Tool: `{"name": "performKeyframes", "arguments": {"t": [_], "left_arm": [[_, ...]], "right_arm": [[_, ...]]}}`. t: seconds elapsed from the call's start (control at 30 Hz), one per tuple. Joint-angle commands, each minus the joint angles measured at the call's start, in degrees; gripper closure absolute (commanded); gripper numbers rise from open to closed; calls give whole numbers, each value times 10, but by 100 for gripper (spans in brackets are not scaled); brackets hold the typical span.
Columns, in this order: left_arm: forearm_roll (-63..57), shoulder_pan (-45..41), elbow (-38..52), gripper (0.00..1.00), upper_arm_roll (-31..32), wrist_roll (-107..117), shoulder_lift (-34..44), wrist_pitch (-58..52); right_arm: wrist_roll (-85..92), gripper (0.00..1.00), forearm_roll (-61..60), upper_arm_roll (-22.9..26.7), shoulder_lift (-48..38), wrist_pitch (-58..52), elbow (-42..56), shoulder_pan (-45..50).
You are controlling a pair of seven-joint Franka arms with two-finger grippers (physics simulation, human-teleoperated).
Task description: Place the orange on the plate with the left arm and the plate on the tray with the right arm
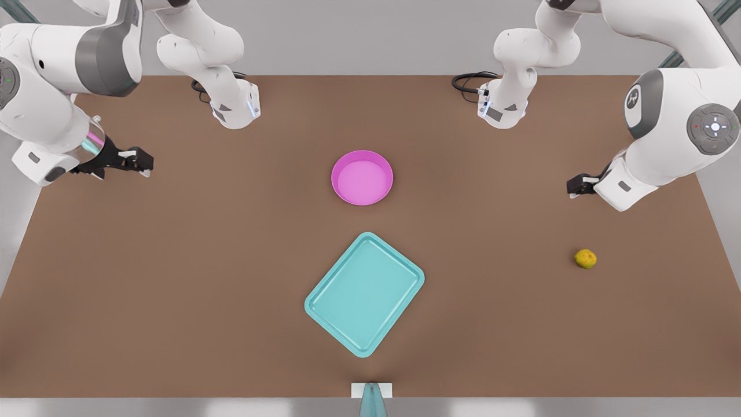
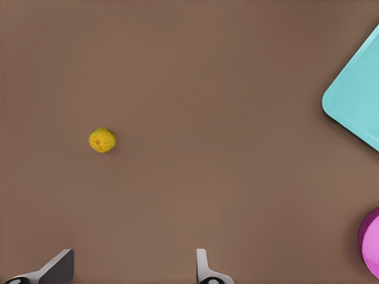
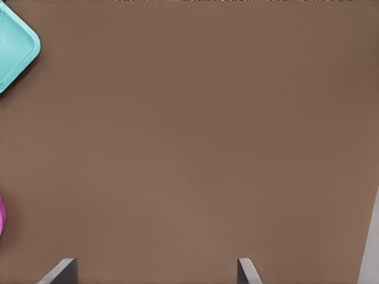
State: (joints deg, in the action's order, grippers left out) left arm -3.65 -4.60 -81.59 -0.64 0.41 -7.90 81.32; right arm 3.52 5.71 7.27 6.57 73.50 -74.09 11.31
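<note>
Front view. The brown flat tabletop (image 1: 173,289) carries three objects. The round, shallow, bright pink-magenta plate (image 1: 362,177) sits near the table centre. The flat teal-turquoise rectangular tray (image 1: 365,293) with rounded corners lies near the plate but apart from it, closer to the camera, and is turned at an angle to the table edges. The small lumpy yellow-orange orange (image 1: 585,258) rests directly on the tabletop toward the front view's right, well apart from both plate and tray. Two white jointed arms with grey joints reach in from the far side. The left gripper (image 1: 574,186), black with two fingers, hangs above the table at the front view's right, near the orange but clear of it. The right gripper (image 1: 142,162) hangs above the table at the front view's left, well apart from every object.

Left wrist view. The orange (image 2: 102,140) lies alone on the brown surface. One corner of the tray (image 2: 358,97) and an edge of the plate (image 2: 372,244) appear at the frame border. The two left fingertips (image 2: 59,267) stand spread apart, released, grasping nothing.

Right wrist view. A tray corner (image 3: 15,50) and a sliver of the plate (image 3: 2,216) appear at the border. The right fingertips (image 3: 62,271) stand spread apart, released, with bare tabletop between them.
</note>
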Motion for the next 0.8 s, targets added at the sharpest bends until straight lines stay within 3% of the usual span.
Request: {"name": "performKeyframes", "arguments": {"t": [0.0, 0.1, 0.23, 0.3, 0.5, 0.77], "left_arm": [[-1, -1, 0, 0, -1, 14, -1, 5], [-4, 26, -7, 0, -2, 23, -72, 13], [13, 134, -5, 0, -1, -109, -245, 261], [7, 138, -6, 0, -2, -135, -285, 326], [6, 164, -10, 0, -2, -172, -336, 404], [6, 163, -111, 0, -34, -204, -314, 433]], "right_arm": [[19, 0, 0, 0, 1, 13, 0, 1], [19, 0, 0, 0, 3, 13, 0, 1], [19, 0, 0, 0, 3, 13, -1, 2], [19, 0, 0, 0, 5, 13, -1, 2], [19, 0, 0, 0, 7, 12, -2, 2], [19, 0, 0, 0, 6, 12, -7, 3]]}}
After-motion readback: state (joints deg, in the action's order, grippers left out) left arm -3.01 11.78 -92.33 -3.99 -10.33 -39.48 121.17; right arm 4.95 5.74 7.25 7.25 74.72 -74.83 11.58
